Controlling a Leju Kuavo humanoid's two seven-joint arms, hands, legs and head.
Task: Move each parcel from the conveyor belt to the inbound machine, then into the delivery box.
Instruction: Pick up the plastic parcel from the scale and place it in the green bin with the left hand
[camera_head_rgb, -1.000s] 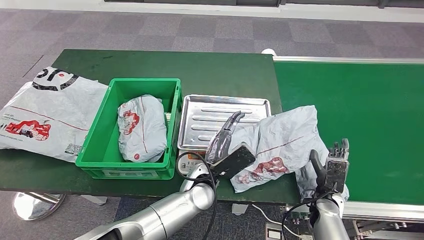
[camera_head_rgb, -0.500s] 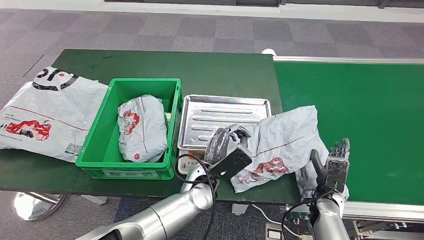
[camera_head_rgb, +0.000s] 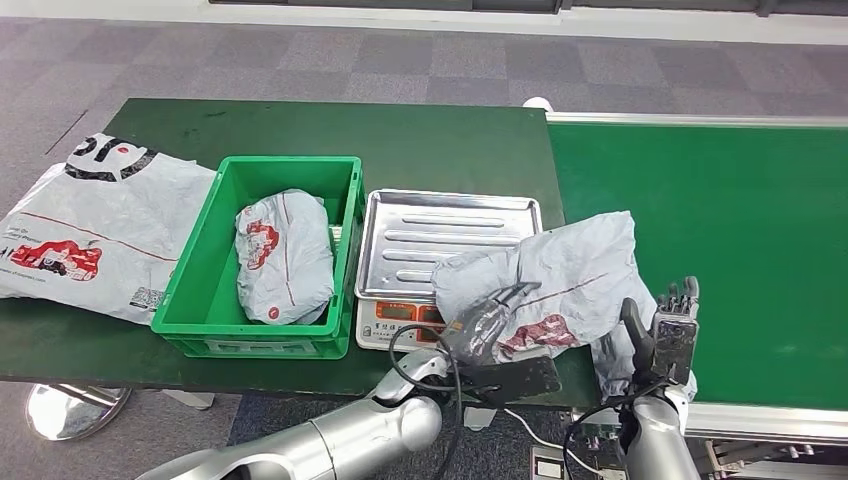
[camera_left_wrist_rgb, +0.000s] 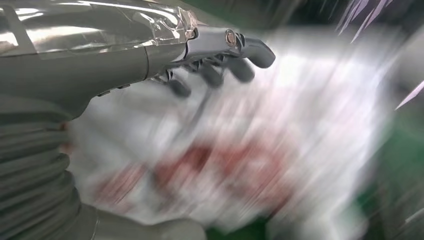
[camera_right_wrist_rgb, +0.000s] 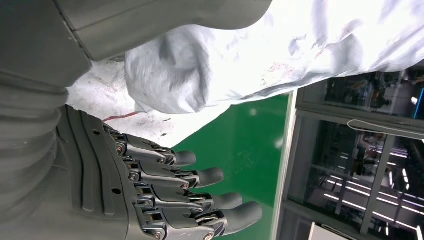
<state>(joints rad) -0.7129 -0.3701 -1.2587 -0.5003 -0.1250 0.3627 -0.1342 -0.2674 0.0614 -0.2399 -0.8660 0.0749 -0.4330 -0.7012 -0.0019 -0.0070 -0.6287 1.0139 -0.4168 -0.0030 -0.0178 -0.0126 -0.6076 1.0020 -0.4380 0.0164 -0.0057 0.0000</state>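
Observation:
A crumpled grey parcel (camera_head_rgb: 575, 270) with red print lies across the edge of the green conveyor belt (camera_head_rgb: 730, 230) and onto the silver tray of the inbound scale (camera_head_rgb: 430, 225). My left hand (camera_head_rgb: 488, 322) lies against the parcel's near left edge, fingers stretched out over it. The left wrist view is blurred, showing the fingers (camera_left_wrist_rgb: 210, 77) over the parcel (camera_left_wrist_rgb: 280, 150); whether they grip it is unclear. My right hand (camera_head_rgb: 672, 335) stands open, fingers straight up, at the parcel's near right corner. In the right wrist view the fingers (camera_right_wrist_rgb: 200, 177) are apart beside the parcel (camera_right_wrist_rgb: 240, 55).
A green delivery box (camera_head_rgb: 205, 290) stands left of the scale with one grey parcel (camera_head_rgb: 283, 255) inside. A large flat grey mail bag (camera_head_rgb: 90, 230) lies at the table's left end. The scale's display (camera_head_rgb: 400, 313) faces me at the table's near edge.
My left hand has dropped from above the tray, fingers opening, down and right onto the parcel's near edge. The parcel's left part now bulges over the tray. The right hand has not moved.

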